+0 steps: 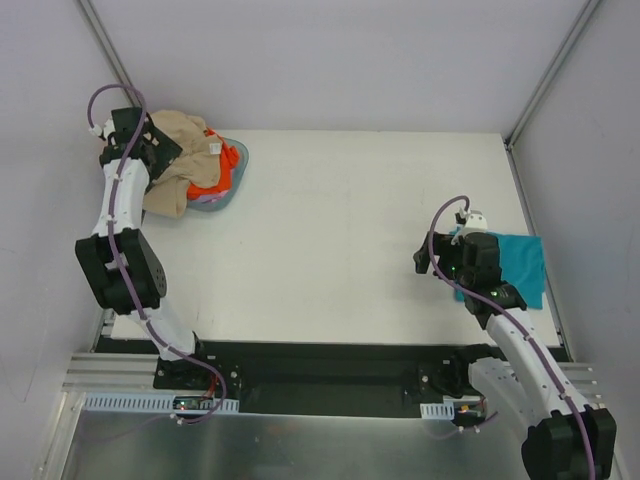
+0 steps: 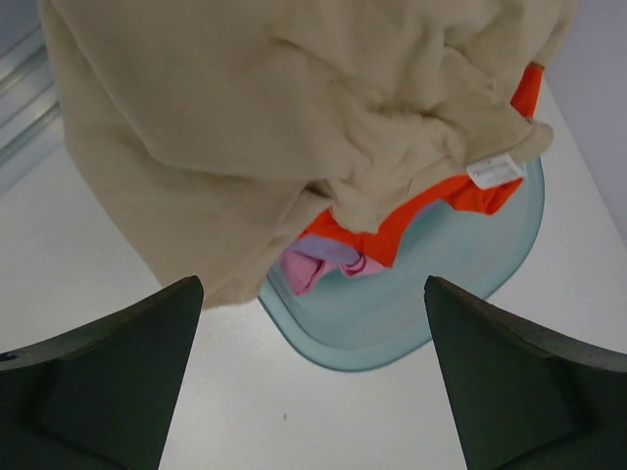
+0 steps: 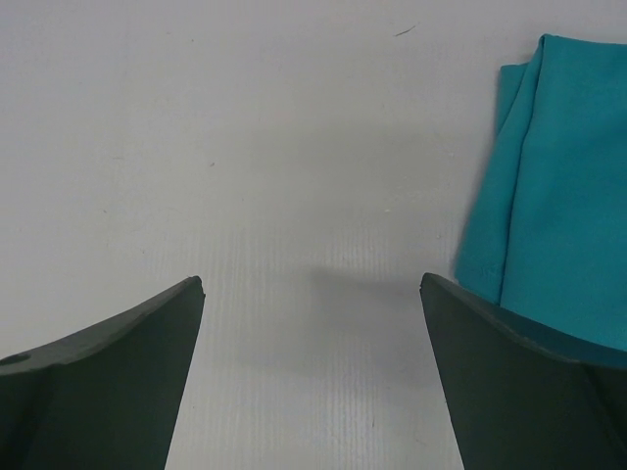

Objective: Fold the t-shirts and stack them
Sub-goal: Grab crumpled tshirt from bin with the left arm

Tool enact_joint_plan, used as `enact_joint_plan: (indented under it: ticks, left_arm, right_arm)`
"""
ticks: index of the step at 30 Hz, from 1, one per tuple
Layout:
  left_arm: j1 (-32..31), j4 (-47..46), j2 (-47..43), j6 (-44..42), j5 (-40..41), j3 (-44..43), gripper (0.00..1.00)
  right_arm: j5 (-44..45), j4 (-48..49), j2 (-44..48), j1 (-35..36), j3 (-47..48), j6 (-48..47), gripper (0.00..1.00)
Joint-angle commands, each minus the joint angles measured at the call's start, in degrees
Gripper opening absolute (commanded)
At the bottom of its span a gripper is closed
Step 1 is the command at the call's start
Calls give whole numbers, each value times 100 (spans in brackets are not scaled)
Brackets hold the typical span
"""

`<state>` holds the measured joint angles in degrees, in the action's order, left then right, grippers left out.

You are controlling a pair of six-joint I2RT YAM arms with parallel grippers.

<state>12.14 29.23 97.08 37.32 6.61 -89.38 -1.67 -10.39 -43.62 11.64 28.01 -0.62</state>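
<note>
Folded teal cloth t-shirt [image 3: 568, 225]: flat beside my right gripper [image 3: 312, 284], jaws apart, empty. Crumpled tan cloth t-shirt [image 2: 245, 127]: heaped over shallow teal-grey plastic basin [image 2: 441, 284], facing my left gripper [image 2: 312, 284], jaws apart. Likely step: fetching tan; next, lower and pinch.

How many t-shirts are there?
4. The tan one is heaped over the basin, with the orange one under it and a lavender one peeking out beneath. The folded teal one lies by the right gripper. The pile could hide more.
</note>
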Motion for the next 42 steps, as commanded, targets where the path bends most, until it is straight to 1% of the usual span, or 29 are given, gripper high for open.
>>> enact_joint_plan:
  ticks: [1, 3, 4, 6, 7, 9, 13, 14, 15, 16, 17, 20, 22, 23, 24, 25, 27, 31, 32, 33, 36, 37, 38, 40, 42]
  left_arm:
    - [236, -93, 688, -409, -99, -887, 94]
    - [254, -294, 890, -611, -63, -984, 91]
    - [245, -322, 970, -786, -37, -1028, 87]
    - [245, -322, 1180, -910, 94, -1151, 86]
    - [245, -322, 1243, -954, 338, -1169, 84]
    - [254, -331, 1479, -981, 516, -1300, 84]
    - [262, -339, 2060, -1218, 561, -1774, 76]
    - [271, -339, 2156, -1253, 578, -1871, 70]
    - [262, -339, 2288, -1262, 595, -2003, 69]
    - [262, -339, 2350, -1271, 613, -2074, 67]
    - [262, -339, 2420, -1271, 613, -2187, 61]
    - [262, -339, 2500, -1341, 517, -2390, 55]
    - [262, -339, 2535, -1376, 438, -2443, 42]
    - [271, -339, 2553, -1403, 403, -2487, 32]
    - [262, -339, 2553, -1412, 333, -2479, 5]
    - [271, -339, 2544, -1394, 288, -2461, 0]
    - [271, -357, 2395, -1350, 166, -2321, 0]
    - [219, -462, 2123, -1359, -467, -2092, 0]
    - [114, -515, 1931, -1359, -459, -1900, 0]
    - [52, -585, 1816, -1368, -416, -1777, 0]
    - [-238, -884, 1289, -1368, 41, -1258, 0]
    - [-317, -928, 1166, -1368, 112, -1179, 0]
    - [-379, -980, 903, -1359, 269, -1056, 0]
    - [-572, -1007, 638, -1350, 402, -976, 0]
    - [-756, -1051, 182, -1315, 490, -914, 0]
  right_arm:
    - [343, 11, -182, 31, 319, 10, 97]
    - [360, -41, -270, 31, 372, 1, 97]
    - [378, -59, -331, 31, 381, 1, 97]
    - [396, -59, -367, 31, 389, 1, 97]
    - [413, -68, -410, 31, 398, 1, 97]
    - [448, -68, -428, 31, 416, -8, 97]
    - [501, -103, -499, 31, 442, -8, 97]
    - [527, -103, -507, 31, 442, -17, 97]
    - [545, -112, -516, 31, 442, -17, 97]
    - [554, -112, -534, 31, 442, -26, 97]
    - [554, -112, -551, 31, 442, -17, 97]
    - [554, -112, -613, 31, 468, -34, 97]
    - [554, -112, -700, 31, 504, -34, 97]
    - [563, -147, -718, 31, 530, -34, 97]
    - [563, -156, -736, 31, 530, -34, 97]
    - [554, -165, -736, 23, 530, -34, 97]
    - [554, -156, -701, 31, 539, -34, 97]
    - [423, -156, -657, 31, 539, -61, 97]
    - [396, -156, -648, 40, 539, -69, 97]
    - [387, -165, -622, 32, 539, -61, 97]
    - [220, -95, -534, 31, 513, -96, 97]
    - [-24, -77, -508, 31, 495, -105, 97]
    - [-70, -68, -473, 31, 495, -113, 97]
    - [-236, -51, -376, 31, 469, -122, 97]
    - [-447, 19, -262, 31, 442, -149, 97]
